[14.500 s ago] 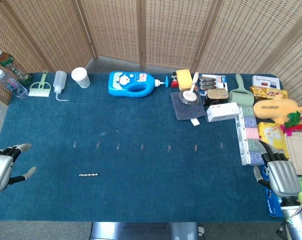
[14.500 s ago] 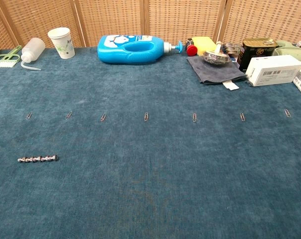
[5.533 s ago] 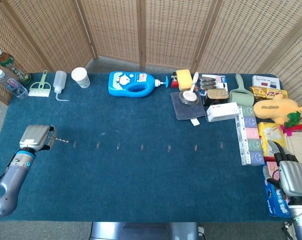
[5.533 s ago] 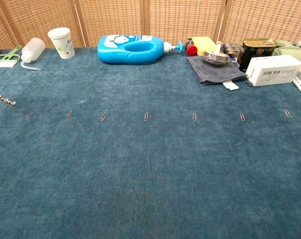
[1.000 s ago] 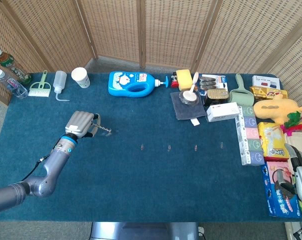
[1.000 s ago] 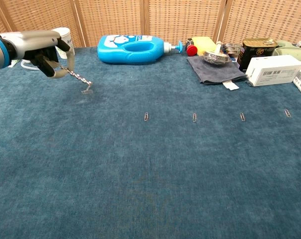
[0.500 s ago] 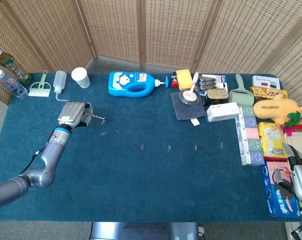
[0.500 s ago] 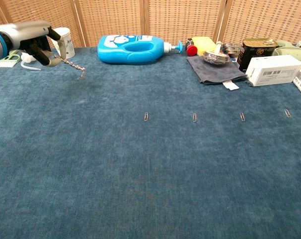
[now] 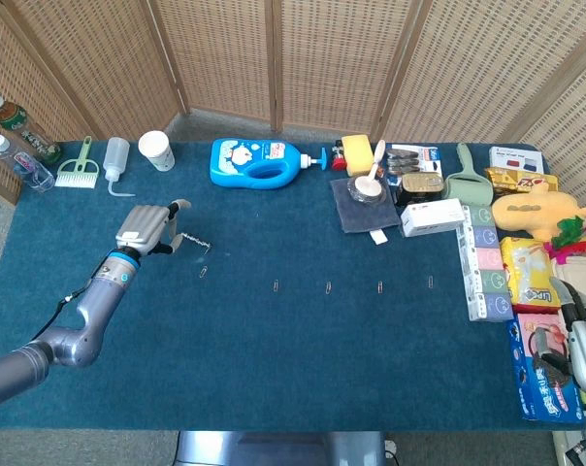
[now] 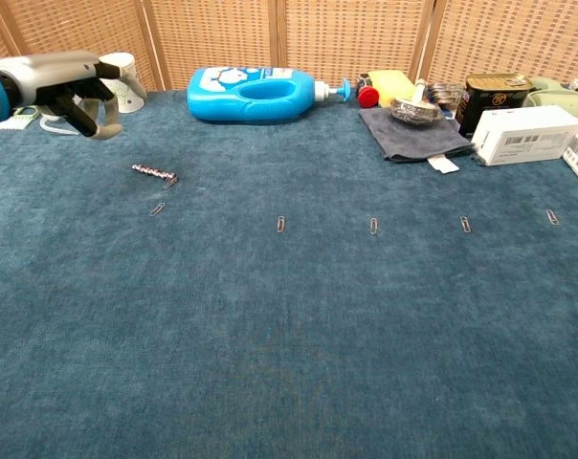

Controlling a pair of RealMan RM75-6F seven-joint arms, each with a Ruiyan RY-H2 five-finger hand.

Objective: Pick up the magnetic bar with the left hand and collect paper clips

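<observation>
Woven wicker screen [image 9: 274, 58] behind blue-carpeted table [image 9: 293, 359].

1. The dark blue table cloth [image 10: 299, 316] looks matt and napped.
2. The short beaded metal magnetic bar [image 10: 154, 172] glints.
3. The blue plastic detergent bottle [image 10: 255, 94] is glossy.
4. The woven rattan screen [image 9: 274, 58] looks rough.

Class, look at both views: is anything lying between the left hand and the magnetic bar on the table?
Nothing visible. The magnetic bar lies free on the blue cloth, just right of the left hand, with only bare cloth between them.
</observation>
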